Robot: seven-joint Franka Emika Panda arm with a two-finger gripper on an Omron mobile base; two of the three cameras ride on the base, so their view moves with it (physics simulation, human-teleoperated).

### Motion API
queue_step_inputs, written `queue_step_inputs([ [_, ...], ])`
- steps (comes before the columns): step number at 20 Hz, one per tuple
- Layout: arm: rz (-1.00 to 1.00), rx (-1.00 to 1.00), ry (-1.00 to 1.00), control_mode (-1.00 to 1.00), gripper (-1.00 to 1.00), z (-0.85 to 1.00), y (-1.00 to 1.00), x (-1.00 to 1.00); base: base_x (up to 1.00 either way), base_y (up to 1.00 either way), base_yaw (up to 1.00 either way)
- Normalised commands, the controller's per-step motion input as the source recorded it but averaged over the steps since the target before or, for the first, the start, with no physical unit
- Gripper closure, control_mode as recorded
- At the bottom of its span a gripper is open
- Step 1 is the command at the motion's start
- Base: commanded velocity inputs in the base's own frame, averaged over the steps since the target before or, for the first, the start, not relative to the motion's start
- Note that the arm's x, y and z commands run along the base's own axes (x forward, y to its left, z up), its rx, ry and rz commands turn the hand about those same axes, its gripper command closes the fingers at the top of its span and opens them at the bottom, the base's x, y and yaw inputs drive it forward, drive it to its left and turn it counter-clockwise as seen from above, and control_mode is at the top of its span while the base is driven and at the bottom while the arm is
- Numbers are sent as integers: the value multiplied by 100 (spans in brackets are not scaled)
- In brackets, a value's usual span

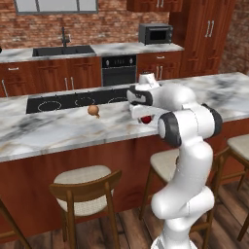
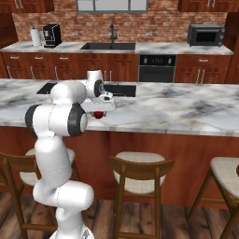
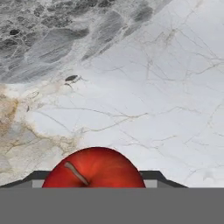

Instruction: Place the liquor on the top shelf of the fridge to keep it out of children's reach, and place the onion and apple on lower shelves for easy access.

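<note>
On counter [image 1: 58,129] | apple [image 3: 93,168] half-hidden | end effector [image 1: 144,118] grip: cannot tell

Onion [image 1: 94,111] on the island counter [image 1: 58,129], apple [image 1: 145,119] to its right, cooktop [image 1: 73,101] behind.

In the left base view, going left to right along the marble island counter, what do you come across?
Black cooktop → onion → apple, tucked under the robot's hand at the gripper.
</note>
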Motion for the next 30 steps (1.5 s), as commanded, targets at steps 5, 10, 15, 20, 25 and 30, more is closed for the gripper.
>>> queue_step_inputs([
  [5, 14, 0, -17, -100, 100, 78, 4, -100, 0, 0, 0],
  [10, 14, 0, -38, -100, 100, 100, 15, -100, 0, 0, 0],
  [15, 10, 0, -38, -100, 100, 85, 7, -100, 0, 0, 0],
  [20, 7, 0, -24, -100, 100, 60, 0, -94, 0, 0, 0],
  [25, 5, 0, -14, -100, 100, 60, 0, -74, 0, 0, 0],
  [30, 6, 0, -12, -100, 100, 65, 0, -56, 0, 0, 0],
])
